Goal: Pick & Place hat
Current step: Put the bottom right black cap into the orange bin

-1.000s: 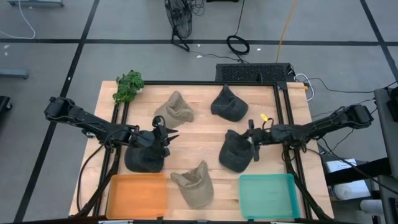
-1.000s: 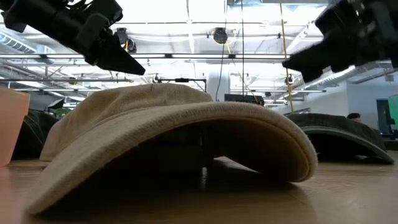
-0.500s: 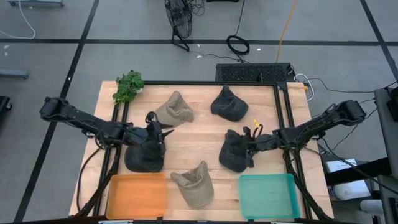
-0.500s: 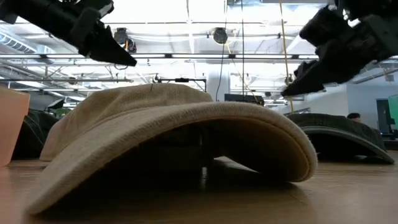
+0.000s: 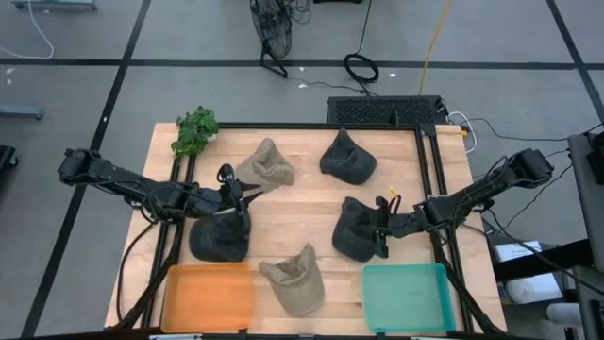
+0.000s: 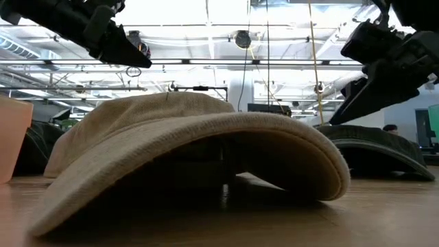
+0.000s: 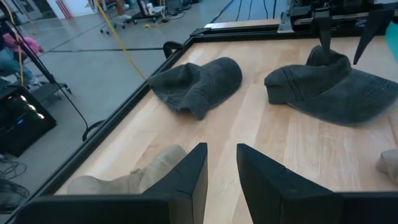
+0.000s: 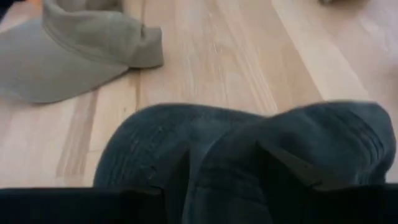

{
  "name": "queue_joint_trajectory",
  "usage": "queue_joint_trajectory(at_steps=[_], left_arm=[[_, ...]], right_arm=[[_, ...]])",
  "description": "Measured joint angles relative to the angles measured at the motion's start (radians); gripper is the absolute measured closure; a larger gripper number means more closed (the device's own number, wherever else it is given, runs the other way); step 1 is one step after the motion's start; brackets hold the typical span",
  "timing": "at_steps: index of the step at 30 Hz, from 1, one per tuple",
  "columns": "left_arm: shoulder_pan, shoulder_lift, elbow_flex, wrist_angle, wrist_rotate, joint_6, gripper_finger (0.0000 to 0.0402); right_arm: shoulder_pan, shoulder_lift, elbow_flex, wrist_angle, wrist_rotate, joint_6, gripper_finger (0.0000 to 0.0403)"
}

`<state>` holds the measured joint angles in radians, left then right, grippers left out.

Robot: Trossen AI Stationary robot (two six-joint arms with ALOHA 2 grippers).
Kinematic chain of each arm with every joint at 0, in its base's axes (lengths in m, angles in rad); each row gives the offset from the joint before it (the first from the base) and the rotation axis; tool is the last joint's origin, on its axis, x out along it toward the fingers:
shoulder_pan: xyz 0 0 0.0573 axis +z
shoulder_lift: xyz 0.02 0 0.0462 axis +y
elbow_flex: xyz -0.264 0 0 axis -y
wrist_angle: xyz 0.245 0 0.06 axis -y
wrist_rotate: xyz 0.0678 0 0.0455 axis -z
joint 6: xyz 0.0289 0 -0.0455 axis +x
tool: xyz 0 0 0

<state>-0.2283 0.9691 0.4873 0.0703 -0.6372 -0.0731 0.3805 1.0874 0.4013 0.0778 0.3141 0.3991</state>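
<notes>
Five hats lie brim-down on the wooden table: two tan, three dark. My right gripper is open and low over the dark hat right of centre. In the left wrist view its two fingers stand apart over that hat's crown. The lower part of the right wrist view is filled by the same hat. My left gripper is open, with a gap showing in the left wrist view. It hovers above the far edge of the dark hat near the left rail. My right gripper has its open fingers down at the crown of the dark hat, coming slanted from the table's right and above. I cannot tell whether they touch the cloth. The hat lies flat on the table.
A tan hat and a dark hat lie toward the far edge, and another tan hat lies at the near edge between the orange tray and the teal tray. A plant sprig sits at the far left corner.
My right gripper has moved toward the near edge and come down onto the dark hat right of centre. My left gripper has risen and drawn back toward the far left, away from its dark hat. No hat has moved.
</notes>
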Motion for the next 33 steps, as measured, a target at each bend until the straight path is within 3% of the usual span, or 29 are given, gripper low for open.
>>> queue_joint_trajectory(at_steps=[20, 33], left_arm=[[0.000, 0.000, 0.000, 0.000, 0.004, -0.010, 0.0304], [0.000, 0.000, 0.000, 0.000, 0.008, -0.010, 0.0304]], right_arm=[[-0.035, 0.000, -0.055, 0.001, -0.001, 0.053, 0.0251], [-0.041, 0.000, -0.055, 0.031, -0.042, -0.025, 0.0397]])
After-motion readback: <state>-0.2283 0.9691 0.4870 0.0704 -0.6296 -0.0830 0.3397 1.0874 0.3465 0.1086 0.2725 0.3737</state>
